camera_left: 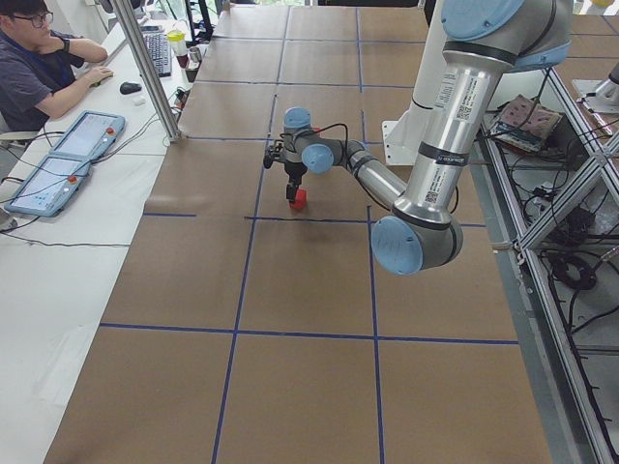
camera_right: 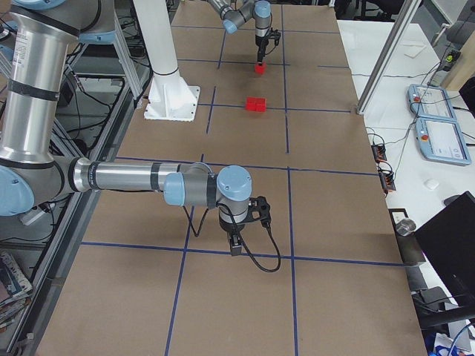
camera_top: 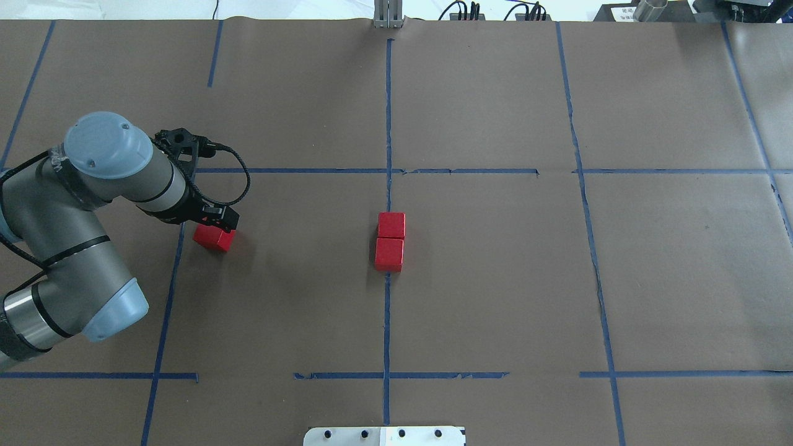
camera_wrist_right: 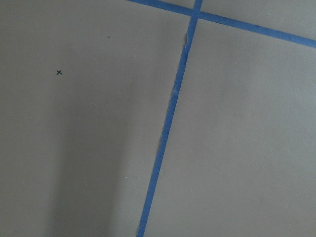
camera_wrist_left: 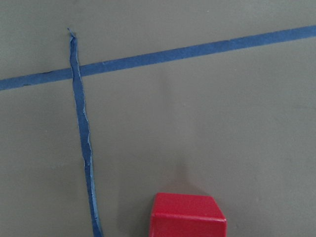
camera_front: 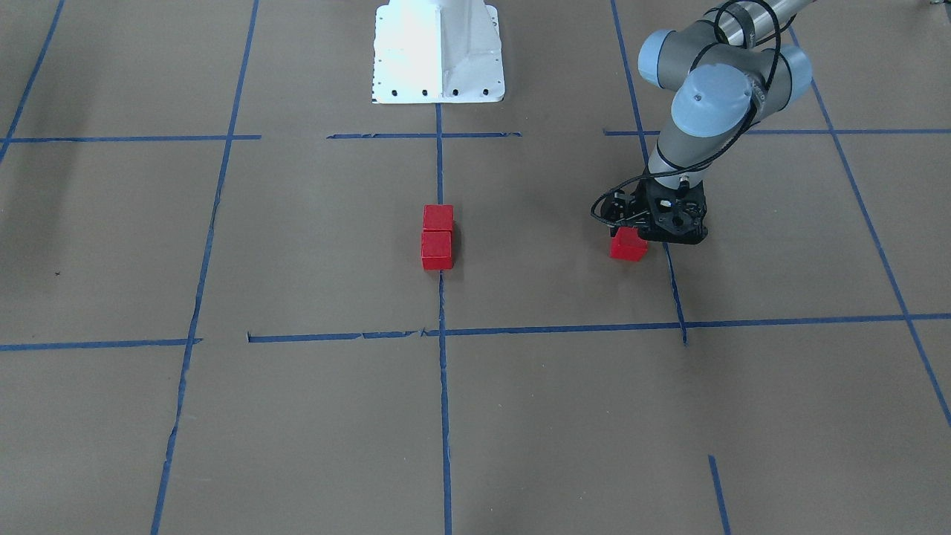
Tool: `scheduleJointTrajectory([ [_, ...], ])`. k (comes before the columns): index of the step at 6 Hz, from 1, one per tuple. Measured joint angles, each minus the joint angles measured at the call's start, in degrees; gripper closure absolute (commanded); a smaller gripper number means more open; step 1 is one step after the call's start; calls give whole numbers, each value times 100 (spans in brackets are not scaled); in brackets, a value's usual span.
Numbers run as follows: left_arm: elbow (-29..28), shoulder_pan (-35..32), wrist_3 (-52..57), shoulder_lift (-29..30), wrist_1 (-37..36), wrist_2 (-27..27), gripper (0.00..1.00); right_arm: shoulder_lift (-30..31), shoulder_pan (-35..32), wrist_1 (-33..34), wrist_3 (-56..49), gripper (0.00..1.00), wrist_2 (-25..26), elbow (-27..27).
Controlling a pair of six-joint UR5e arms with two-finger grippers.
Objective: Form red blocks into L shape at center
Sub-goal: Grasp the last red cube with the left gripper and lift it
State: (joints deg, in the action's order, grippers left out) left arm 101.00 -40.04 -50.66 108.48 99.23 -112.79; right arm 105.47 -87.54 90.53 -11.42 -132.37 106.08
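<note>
The left end effector (camera_top: 215,222) points straight down, right over a single red block (camera_top: 214,238). Its fingers are hidden behind the wrist housing in both the overhead and front views. The left wrist camera shows only the block's top at the lower edge, so I cannot tell whether it is clenched on the block or released. This block sits just beside a vertical tape line (camera_top: 170,297), on the side toward the center (camera_top: 471,272) but well apart from it.

A black cable (camera_top: 245,179) loops out from the wrist. Behind it, the left arm (camera_top: 74,248) bends through its blue-capped joints and leaves the overhead view at the left edge.

The other two red blocks (camera_top: 391,225) (camera_top: 389,254) touch face to face at the center. They form a short row along the middle blue tape line (camera_top: 386,322).

The right end effector (camera_right: 234,243) shows only in the side view. It hangs downward well above the brown counter (camera_top: 681,279), and I cannot tell its grip state. The right arm (camera_right: 126,178) runs level from it back to an upright link at that view's left.
</note>
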Motion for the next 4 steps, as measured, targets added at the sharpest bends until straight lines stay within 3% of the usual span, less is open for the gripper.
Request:
scheduleJointTrajectory([
  [4, -588, 11, 33, 242, 315, -318, 0, 0, -3, 0, -1, 0, 0, -8],
])
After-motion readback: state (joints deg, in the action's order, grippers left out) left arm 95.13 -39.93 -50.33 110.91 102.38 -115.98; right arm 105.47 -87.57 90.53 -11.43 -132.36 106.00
